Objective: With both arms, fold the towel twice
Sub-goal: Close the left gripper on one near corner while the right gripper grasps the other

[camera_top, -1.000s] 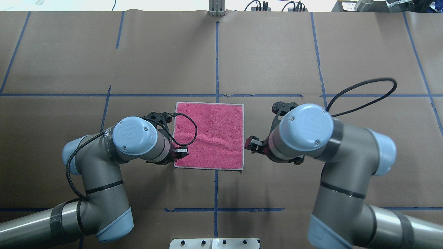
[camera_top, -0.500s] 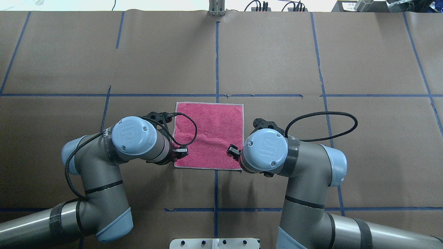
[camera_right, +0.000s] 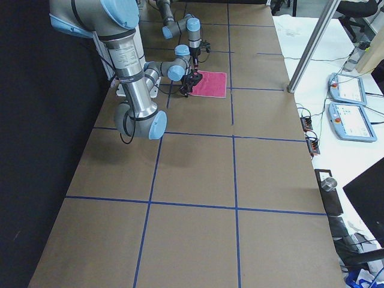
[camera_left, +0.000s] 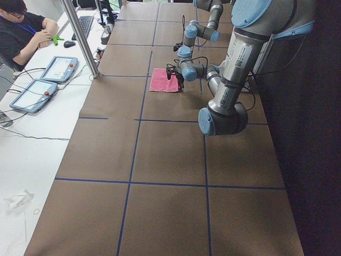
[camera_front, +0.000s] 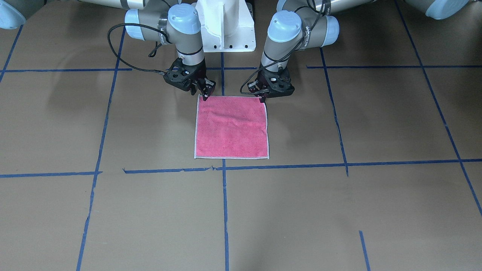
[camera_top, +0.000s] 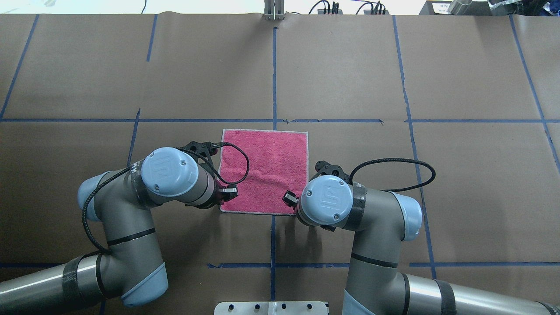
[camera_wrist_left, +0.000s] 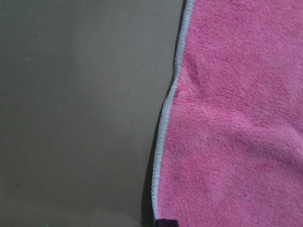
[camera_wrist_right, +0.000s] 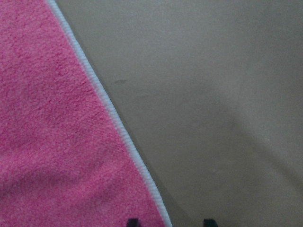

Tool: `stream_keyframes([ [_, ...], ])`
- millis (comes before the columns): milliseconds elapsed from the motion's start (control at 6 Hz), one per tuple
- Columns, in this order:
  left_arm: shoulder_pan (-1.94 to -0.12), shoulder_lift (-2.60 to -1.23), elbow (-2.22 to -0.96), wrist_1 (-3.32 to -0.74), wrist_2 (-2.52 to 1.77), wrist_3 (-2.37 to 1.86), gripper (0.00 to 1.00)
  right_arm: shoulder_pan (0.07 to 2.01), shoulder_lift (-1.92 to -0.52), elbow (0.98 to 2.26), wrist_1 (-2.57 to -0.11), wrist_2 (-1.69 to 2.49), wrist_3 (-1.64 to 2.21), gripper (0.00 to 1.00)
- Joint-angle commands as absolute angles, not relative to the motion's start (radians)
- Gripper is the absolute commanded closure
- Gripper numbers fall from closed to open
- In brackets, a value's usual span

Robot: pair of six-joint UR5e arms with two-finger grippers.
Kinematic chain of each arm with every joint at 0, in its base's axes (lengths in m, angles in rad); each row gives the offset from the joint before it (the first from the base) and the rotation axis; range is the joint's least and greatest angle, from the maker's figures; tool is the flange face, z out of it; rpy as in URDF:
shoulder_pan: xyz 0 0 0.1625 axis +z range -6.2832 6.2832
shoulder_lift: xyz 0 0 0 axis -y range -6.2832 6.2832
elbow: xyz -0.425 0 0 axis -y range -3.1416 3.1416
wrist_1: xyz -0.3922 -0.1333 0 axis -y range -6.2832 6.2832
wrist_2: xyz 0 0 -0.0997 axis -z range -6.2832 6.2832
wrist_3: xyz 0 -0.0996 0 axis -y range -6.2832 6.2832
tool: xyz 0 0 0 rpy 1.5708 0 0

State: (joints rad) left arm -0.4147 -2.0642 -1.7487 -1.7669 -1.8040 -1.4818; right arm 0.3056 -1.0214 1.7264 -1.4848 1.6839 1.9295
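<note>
The towel [camera_top: 267, 166] lies flat on the table, pink face up, pale edge all round; it also shows in the front view [camera_front: 231, 128]. My left gripper [camera_top: 229, 191] sits at its near left corner [camera_front: 262, 98]. In the left wrist view one dark fingertip [camera_wrist_left: 163, 222] rests at the towel's edge [camera_wrist_left: 163, 142], which is slightly puckered, so the gripper looks shut on it. My right gripper [camera_top: 288, 197] is low at the near right corner [camera_front: 206, 96]. It is open, and in the right wrist view the tips [camera_wrist_right: 207, 221] straddle the towel's edge [camera_wrist_right: 109, 109].
The white pedestal [camera_front: 226, 22] stands between the arms' bases. Blue tape lines [camera_top: 273, 78] grid the brown table. A metal post [camera_left: 80, 37], tablets [camera_left: 58, 68] and a seated operator [camera_left: 21, 26] are at the far side.
My right arm has swung left and toward the robot's base, bringing its gripper down from beside the towel's right edge to the near right corner. The left arm and the towel have not moved.
</note>
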Motion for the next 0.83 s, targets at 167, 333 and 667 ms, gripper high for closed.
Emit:
stream_keyframes([
  [167,-0.414,-2.062,-1.749,-1.767,-1.804,-1.482,1.00,0.301,-1.011,1.732,-1.485,1.668,1.992,0.96],
  [333,-0.414,-2.060,-1.747,-1.767,-1.804,-1.482,1.00,0.310,-1.012,1.732,-1.483,1.663,1.990,0.98],
  [667,-0.414,-2.059,-1.747,-1.769,-1.804,-1.480,1.00,0.331,-1.014,1.732,-1.483,1.663,1.976,0.98],
])
